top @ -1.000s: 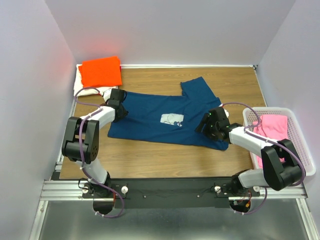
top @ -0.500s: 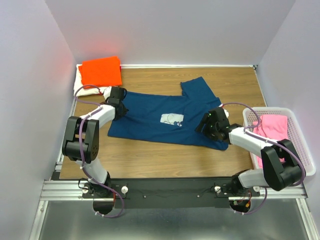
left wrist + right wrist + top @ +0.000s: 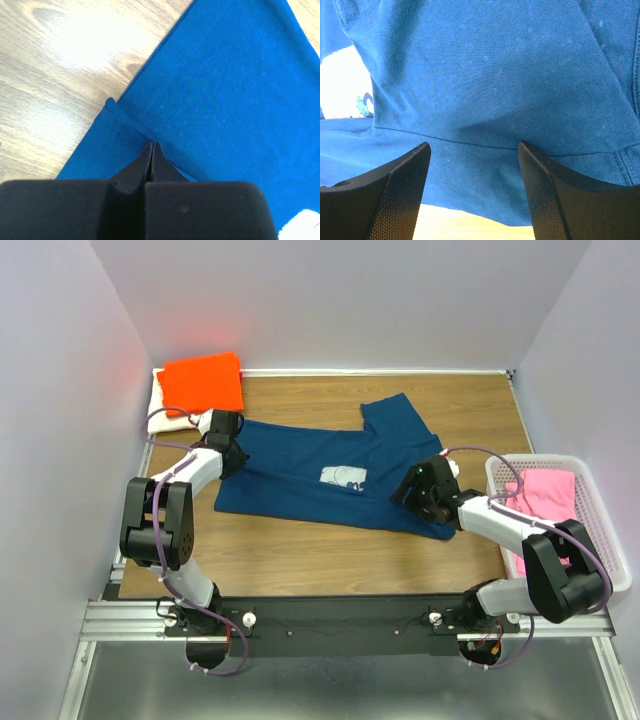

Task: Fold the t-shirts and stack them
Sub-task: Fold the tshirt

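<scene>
The navy t-shirt (image 3: 310,475) with a small white chest print lies spread across the middle of the table. My left gripper (image 3: 224,430) is at its left edge. In the left wrist view the jaws (image 3: 152,146) are shut, pinching a fold of the navy cloth (image 3: 225,85). My right gripper (image 3: 422,486) is low over the shirt's right side. In the right wrist view it is open (image 3: 472,146), with blue cloth (image 3: 485,75) between and beyond the fingers. The orange tee (image 3: 202,382) lies folded on the cream-white tee (image 3: 164,416) at the back left. No red tee is in view.
A white basket (image 3: 610,560) at the right edge holds the pink tee (image 3: 548,492). Grey walls close in the table on the left, back and right. Bare wood (image 3: 300,560) shows in front of the shirt.
My left gripper has moved to the back left, drawing the shirt's left edge with it. The right gripper has barely moved.
</scene>
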